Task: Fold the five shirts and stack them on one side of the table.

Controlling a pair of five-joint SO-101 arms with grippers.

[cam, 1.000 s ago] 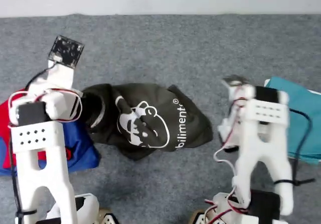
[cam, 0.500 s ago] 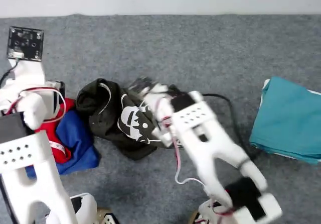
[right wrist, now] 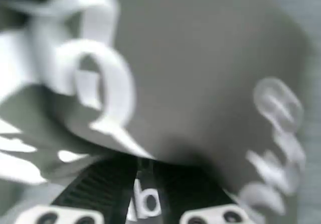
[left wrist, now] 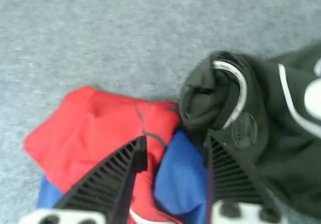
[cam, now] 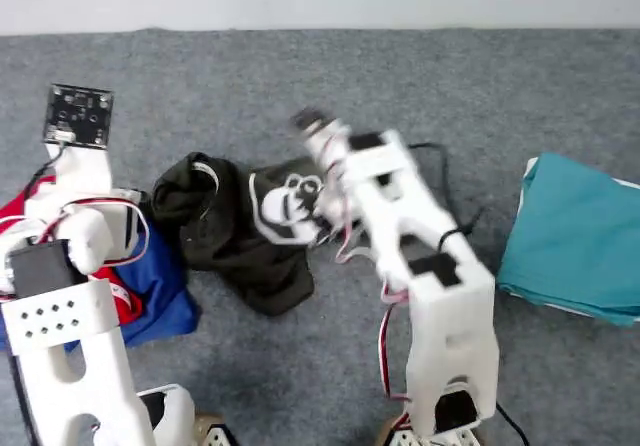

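Grey, felt-like fabric covers the worktop, and the shirts lie straight on it. Near the middle is the dark shirt, olive-black and bunched into a crumpled heap. Its white cartoon print faces up and is partly folded over. Its collar, with a pale inner band, curls up at the end nearest the left arm.

The right arm stretches across the shirt's other end. The right jaws are clenched on a fold of the dark cloth, with white lettering pinched between them in the right wrist view. The left jaws stand released and apart, above the spot where the blue shirt and the red shirt overlap. One jaw is just beside the dark shirt's collar.

The red and blue shirts are rumpled together in a pile at the left side of the worktop, the red lying partly on the blue. The dark shirt touches them. The teal shirt lies well apart at the right edge. It is flatter, with a fairly straight side and a thin pale strip showing under its near edge.
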